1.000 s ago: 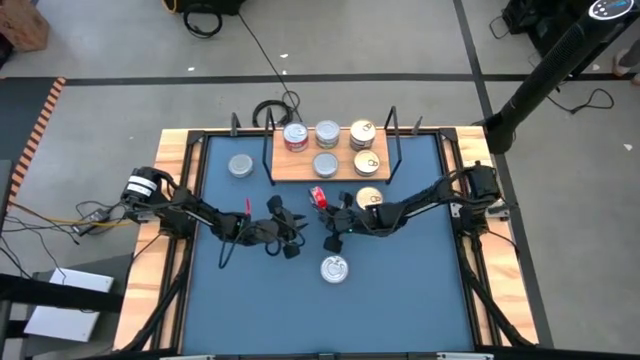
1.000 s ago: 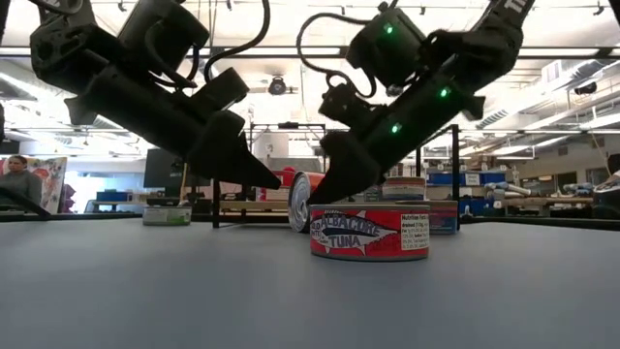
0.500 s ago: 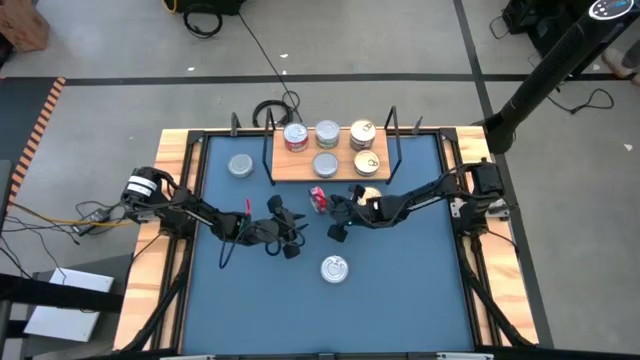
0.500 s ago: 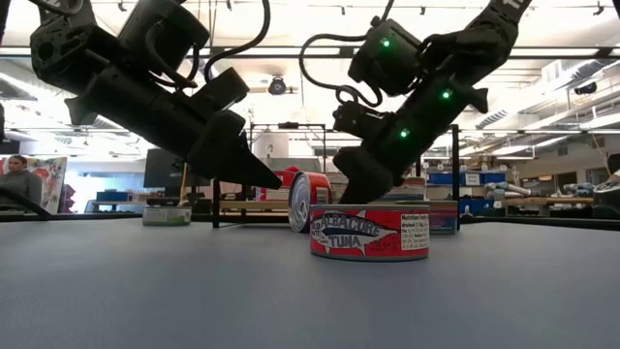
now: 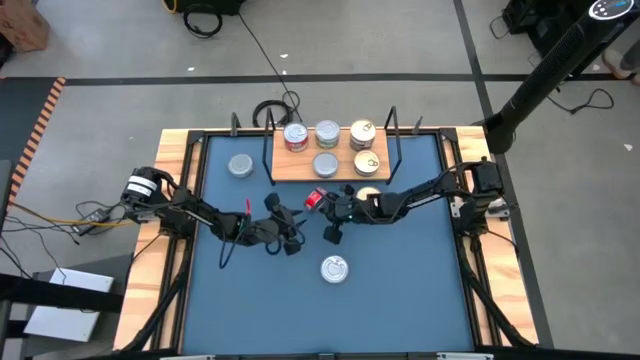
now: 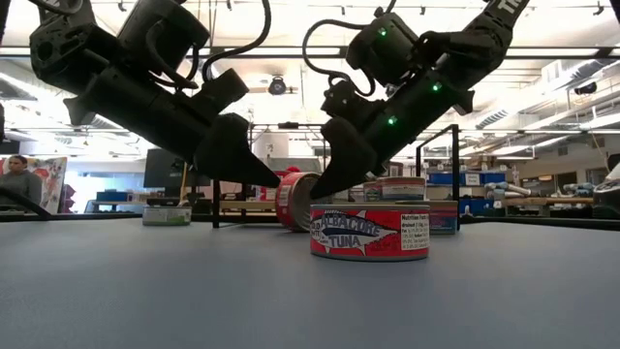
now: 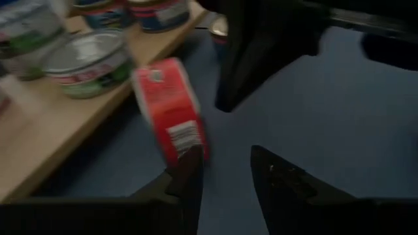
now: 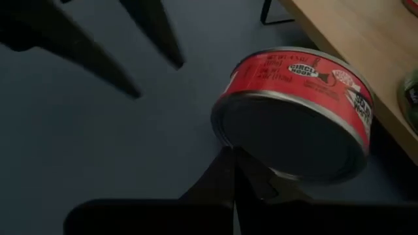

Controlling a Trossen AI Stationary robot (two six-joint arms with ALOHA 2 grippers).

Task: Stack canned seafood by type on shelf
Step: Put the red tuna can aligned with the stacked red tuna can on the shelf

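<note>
A red-sided tin of the canned seafood stands tilted on its rim on the blue table, just in front of the shelf. Its flat end faces my right gripper, which is shut and meets it low down. My left gripper is open on the tin's other side, with one finger right beside the tin's rim. The shelf bears several tins with silver or gold tops. Other tins sit flat on the table: a tuna tin, a silver one and a gold one. My right gripper pushes with its shut fingertips against the lower edge of the red tin's flat end. The fingers come slanting down from the table's right side. The tin leans away from them, toward my left gripper, with its rim on the table. My left gripper has one finger beside the tin's rim; whether it touches, I cannot tell.
The shelf's black wire uprights stand at its two ends, close behind both grippers. The tuna tin lies nearer the front edge. Bare blue table spreads at the near left and near right. A wooden rim frames the table.
My right gripper drew back from the red tin toward the far right, then came toward the table's left again and met it. The tin, which stood upright on its rim, has tipped and shifted a little toward my left gripper.
</note>
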